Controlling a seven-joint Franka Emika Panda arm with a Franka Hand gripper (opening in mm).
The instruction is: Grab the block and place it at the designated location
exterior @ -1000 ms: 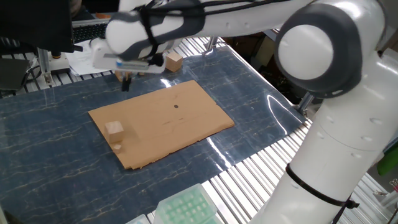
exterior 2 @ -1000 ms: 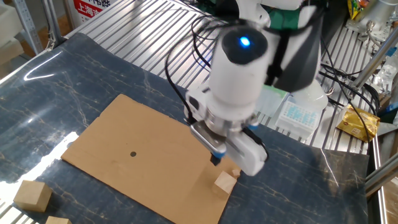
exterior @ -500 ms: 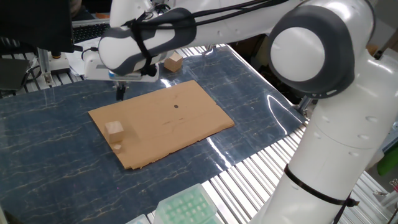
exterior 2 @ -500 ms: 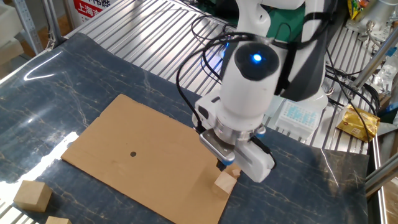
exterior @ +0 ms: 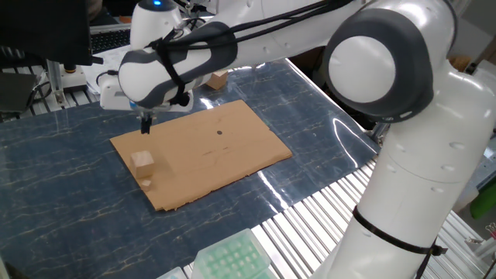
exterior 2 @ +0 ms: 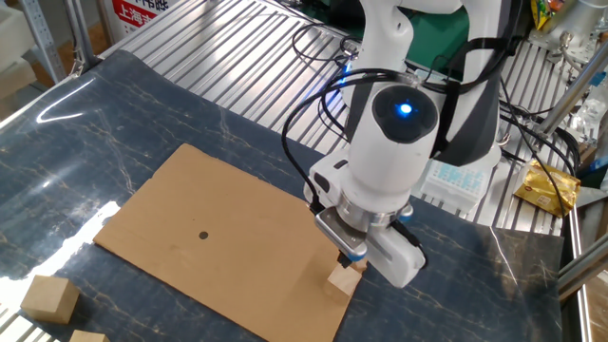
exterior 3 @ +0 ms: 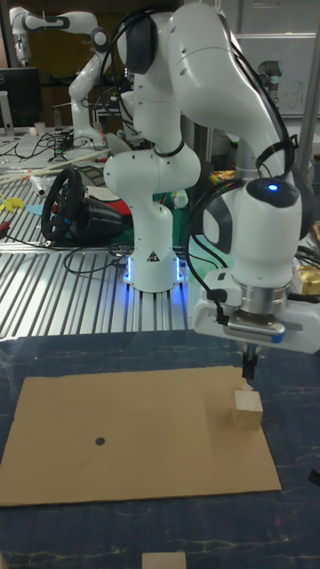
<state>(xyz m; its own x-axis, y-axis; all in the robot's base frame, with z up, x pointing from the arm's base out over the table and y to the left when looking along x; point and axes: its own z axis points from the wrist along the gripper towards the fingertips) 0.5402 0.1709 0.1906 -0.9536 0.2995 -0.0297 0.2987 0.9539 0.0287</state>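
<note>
Since a second ago my arm has come down a little toward the block, and my gripper (exterior 3: 248, 366) now hangs just above it, fingertips close over its top face.

My white arm fills part of every view and hides much of the dark marbled counter (exterior: 62, 201) behind it. Where that counter shows, it runs out to ribbed metal rails on its far and near sides. On it lies the brown cardboard sheet (exterior 2: 209, 249), flat, with bare counter all around its edges.

A green tray (exterior: 232, 260) is cut off by the bottom edge of one fixed view. Two darker cubes sit off the cardboard: one (exterior 2: 49, 298) near its corner, another (exterior 2: 87, 337) cut off by the frame edge.

The block (exterior 3: 248, 410) rests near the cardboard's short edge, well apart from the black dot (exterior 3: 100, 439), with open cardboard between them.

My fingers (exterior: 145, 125) are thin and dark, and partly covered by my wrist; they are closed together. They hold nothing.
</note>
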